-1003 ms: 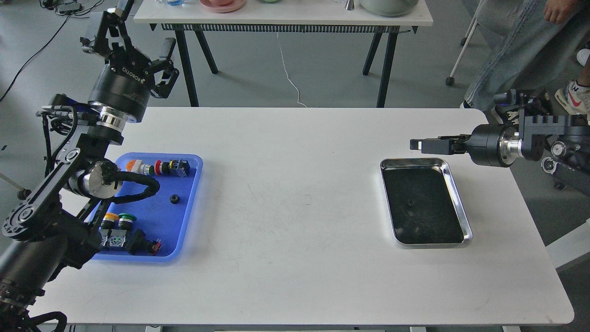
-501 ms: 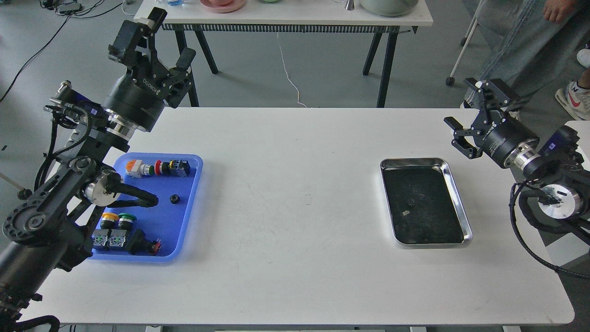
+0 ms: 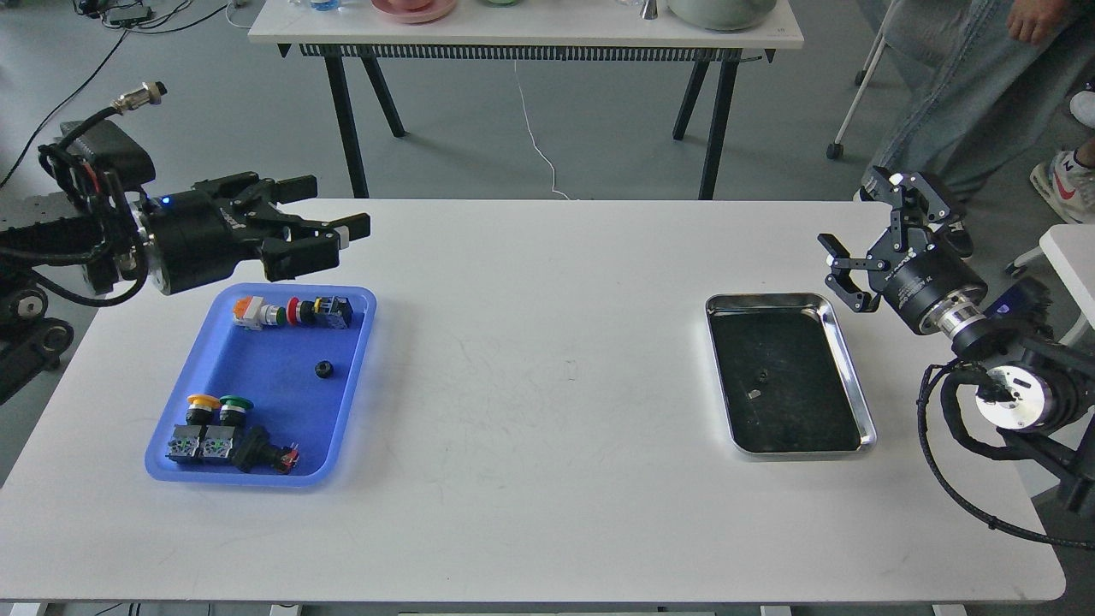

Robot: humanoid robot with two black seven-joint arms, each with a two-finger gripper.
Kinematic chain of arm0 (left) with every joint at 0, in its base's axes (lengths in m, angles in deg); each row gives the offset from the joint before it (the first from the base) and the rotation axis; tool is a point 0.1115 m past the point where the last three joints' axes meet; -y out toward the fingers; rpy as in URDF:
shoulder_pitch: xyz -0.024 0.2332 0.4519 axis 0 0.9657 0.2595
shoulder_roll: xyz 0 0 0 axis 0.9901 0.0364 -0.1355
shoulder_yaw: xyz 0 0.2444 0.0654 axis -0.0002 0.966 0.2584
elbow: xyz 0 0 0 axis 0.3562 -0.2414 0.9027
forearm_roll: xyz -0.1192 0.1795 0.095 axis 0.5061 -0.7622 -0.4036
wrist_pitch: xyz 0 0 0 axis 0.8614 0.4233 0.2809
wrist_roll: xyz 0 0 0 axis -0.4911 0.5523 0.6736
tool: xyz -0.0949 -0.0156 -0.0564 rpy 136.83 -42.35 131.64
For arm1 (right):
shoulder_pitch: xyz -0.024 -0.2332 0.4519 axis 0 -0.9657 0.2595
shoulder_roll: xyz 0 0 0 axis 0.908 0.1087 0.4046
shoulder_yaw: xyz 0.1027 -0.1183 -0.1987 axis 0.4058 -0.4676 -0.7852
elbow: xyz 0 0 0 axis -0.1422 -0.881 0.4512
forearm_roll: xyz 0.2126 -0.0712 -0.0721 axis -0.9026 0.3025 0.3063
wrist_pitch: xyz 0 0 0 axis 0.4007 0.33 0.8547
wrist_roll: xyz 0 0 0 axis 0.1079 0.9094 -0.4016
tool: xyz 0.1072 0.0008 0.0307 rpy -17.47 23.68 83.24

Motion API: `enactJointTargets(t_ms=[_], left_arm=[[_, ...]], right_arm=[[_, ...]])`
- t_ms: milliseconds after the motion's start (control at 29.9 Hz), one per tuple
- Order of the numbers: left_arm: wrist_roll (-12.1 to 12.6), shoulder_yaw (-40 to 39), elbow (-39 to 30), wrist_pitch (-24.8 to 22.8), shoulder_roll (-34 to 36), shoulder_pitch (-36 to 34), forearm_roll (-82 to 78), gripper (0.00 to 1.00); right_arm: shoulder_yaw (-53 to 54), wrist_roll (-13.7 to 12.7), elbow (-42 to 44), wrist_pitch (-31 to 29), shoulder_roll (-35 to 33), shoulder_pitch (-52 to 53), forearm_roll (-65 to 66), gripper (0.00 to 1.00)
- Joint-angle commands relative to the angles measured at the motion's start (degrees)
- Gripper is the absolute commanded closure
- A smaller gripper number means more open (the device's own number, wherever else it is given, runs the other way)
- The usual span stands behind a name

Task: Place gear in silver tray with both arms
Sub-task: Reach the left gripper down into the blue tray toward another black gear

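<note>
Gear: small black ring-shaped gear (image 3: 323, 370), lying loose on the floor of the shallow blue plastic tray (image 3: 359, 342) near the left edge of the white rectangular desk (image 3: 530, 368), apart from the push-button switches (image 3: 292, 311) at the tray's far end and those (image 3: 229, 432) at its near end
Tray: shallow rectangular shiny silver tray (image 3: 855, 376) with dark mirror-like bottom, near the right edge of the desk, holding only small specks
Left gripper (image 3: 329, 210): black, two-fingered, lying level over the far left corner beyond the blue tray, fingers parted, holding nothing
Right gripper (image 3: 860, 235): black, two-fingered, raised just beyond the silver tray's far right corner, fingers spread wide, holding nothing
</note>
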Motion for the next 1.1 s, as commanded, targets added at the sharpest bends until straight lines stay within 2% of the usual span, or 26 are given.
enactJointTargets(t_ms=[0, 201, 368, 535, 702, 802, 902, 1069], left_arm=[[0.04, 10.77, 0.42, 0.09, 1.72, -6.84, -5.55, 0.01], [0.04, 23.96, 3.66, 0.17, -0.29, -14.06, -5.55, 0.06], [0.04, 28.63, 10.08, 0.44, -3.72, -16.26, -5.55, 0.09], [0.04, 32.84, 13.07, 0.44, -5.22, -16.26, -5.55, 0.09], [0.04, 34.00, 17.46, 0.44, -7.77, -16.17, -5.55, 0.09], [0.04, 34.00, 20.01, 0.44, -9.52, -15.91, -5.55, 0.16], [0.04, 34.00, 21.33, 0.44, -10.93, -15.74, -5.55, 0.28], [0.04, 35.04, 23.00, 0.44, -11.99, -15.21, -5.55, 0.31]], right_arm=[[-0.01, -0.01, -0.01, 0.01, 0.00, 0.01, 0.00, 0.01], [-0.01, -0.01, -0.19, 0.00, -0.35, -0.08, 0.00, 0.01], [0.08, -0.01, -0.28, -0.08, -0.79, -0.17, 0.00, 0.01], [0.08, -0.01, -0.28, -0.08, -0.88, -0.52, 0.00, 0.01], [0.35, -0.01, -0.28, -0.08, -1.05, -0.52, 0.00, 0.01], [0.35, -0.01, -0.28, -0.08, -1.32, -0.52, 0.00, 0.01], [0.35, -0.01, -0.28, -0.08, -1.67, -0.61, 0.00, 0.01], [0.35, -0.01, -0.28, -0.08, -1.75, -0.61, 0.00, 0.01]])
